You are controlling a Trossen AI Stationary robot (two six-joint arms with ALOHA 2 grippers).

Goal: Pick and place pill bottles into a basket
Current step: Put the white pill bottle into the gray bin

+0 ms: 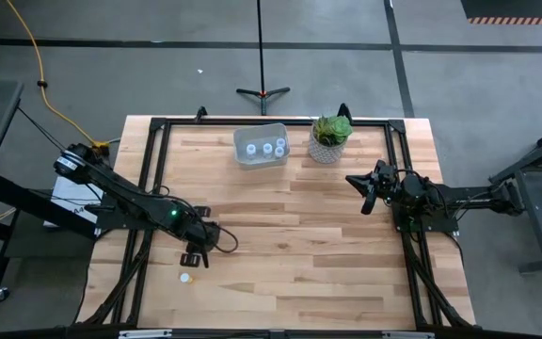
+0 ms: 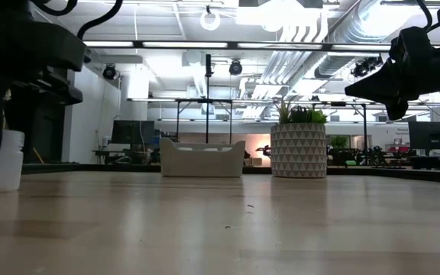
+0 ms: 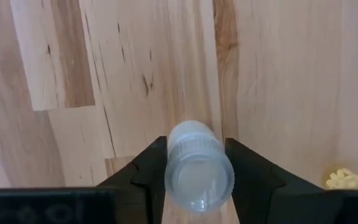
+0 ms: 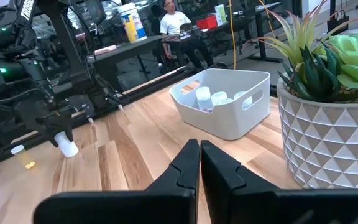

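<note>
Gripping 1 pill bottle (image 3: pixel 198 174) above the near-left worktop (image 1: pixel 327 245), left hand (image 1: pixel 199 250) risks dropping it en route to the far basket (image 1: pixel 262 146), holding 4. Right hand (image 4: pixel 199 163) pinched closed, idle.

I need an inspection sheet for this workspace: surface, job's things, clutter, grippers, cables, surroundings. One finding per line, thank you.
Surface: wooden table, light planks, dark frame along the edges.
Job's things: basket at the far edge holds four pill bottles; one bottle sits between the left gripper's fingers; another white-capped bottle lies near it on the table.
Clutter: potted plant beside the basket; a small yellow bit on the wood.
Grippers: left gripper shut on the bottle; right gripper shut, empty, raised above the table.
Cables: yellow cable on the floor.
Surroundings: a stand beyond the table; a seated person in the room behind.
</note>
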